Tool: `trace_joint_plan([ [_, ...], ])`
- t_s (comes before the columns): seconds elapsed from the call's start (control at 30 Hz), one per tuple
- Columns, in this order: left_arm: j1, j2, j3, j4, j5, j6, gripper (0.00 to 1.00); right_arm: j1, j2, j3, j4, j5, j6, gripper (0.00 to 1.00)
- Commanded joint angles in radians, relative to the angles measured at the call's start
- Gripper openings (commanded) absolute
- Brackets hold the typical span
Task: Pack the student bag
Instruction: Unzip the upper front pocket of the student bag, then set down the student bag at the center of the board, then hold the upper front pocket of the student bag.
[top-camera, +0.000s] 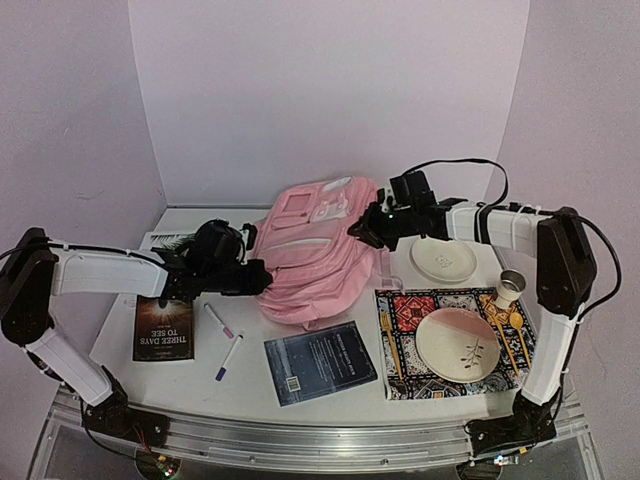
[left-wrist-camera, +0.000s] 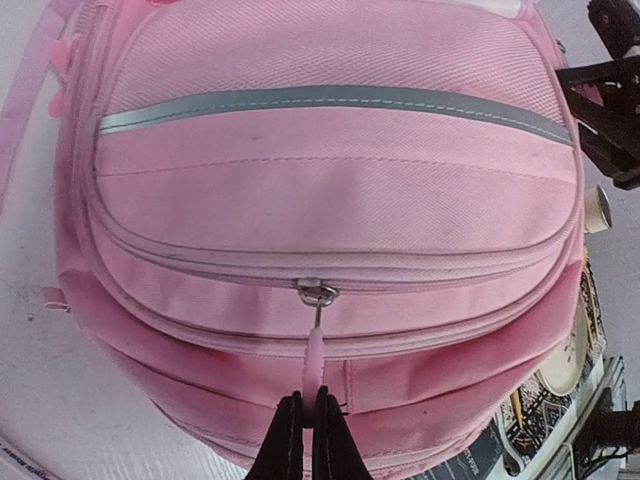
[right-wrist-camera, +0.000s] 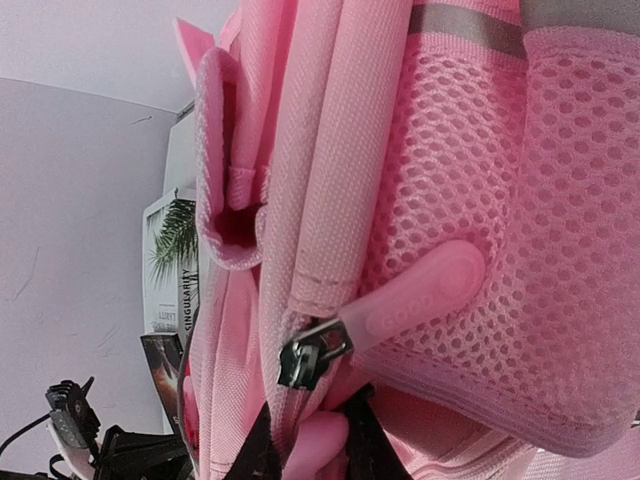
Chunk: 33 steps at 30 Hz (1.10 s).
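Observation:
The student bag (top-camera: 315, 255) is a large pink backpack lying in the middle of the table. It fills the left wrist view (left-wrist-camera: 330, 170) and the right wrist view (right-wrist-camera: 470, 200). My left gripper (top-camera: 262, 278) is at the bag's near left edge. In the left wrist view it (left-wrist-camera: 308, 425) is shut on a pink zipper pull (left-wrist-camera: 316, 365) that hangs from a metal slider (left-wrist-camera: 317, 293). My right gripper (top-camera: 362, 230) is at the bag's right side. In the right wrist view it (right-wrist-camera: 312, 450) is shut on a rounded pink pull tab (right-wrist-camera: 318, 440), just below a dark slider (right-wrist-camera: 305, 355) that carries another pink pull (right-wrist-camera: 420, 295).
A dark book (top-camera: 163, 328) and two markers (top-camera: 218, 320) (top-camera: 228, 357) lie at the left, and a dark blue book (top-camera: 320, 362) lies in front of the bag. At the right are a white plate (top-camera: 443, 258) and a patterned placemat (top-camera: 400, 310) with a plate (top-camera: 458, 343), a cup (top-camera: 511, 288) and wooden cutlery.

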Motion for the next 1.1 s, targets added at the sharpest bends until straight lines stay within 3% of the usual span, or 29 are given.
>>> trace_joint_plan([
  [0.0,0.008,0.048,0.096,0.0,0.152,-0.005,0.0,-0.03,-0.01,0.065,0.067,0.024,-0.069,0.09],
  [0.23,0.008,0.137,0.195,0.073,0.264,-0.084,0.0,-0.029,-0.069,0.015,0.033,0.056,-0.08,0.43],
  [0.43,0.008,0.186,0.242,0.09,0.319,-0.113,0.0,-0.018,-0.183,-0.096,0.022,0.15,-0.032,0.59],
  [0.7,0.007,0.213,0.269,0.1,0.363,-0.137,0.0,0.031,-0.259,-0.146,0.025,0.195,0.011,0.67],
  [1.07,0.008,0.199,0.28,0.101,0.385,-0.152,0.0,0.181,-0.188,-0.225,0.115,0.223,0.253,0.68],
])
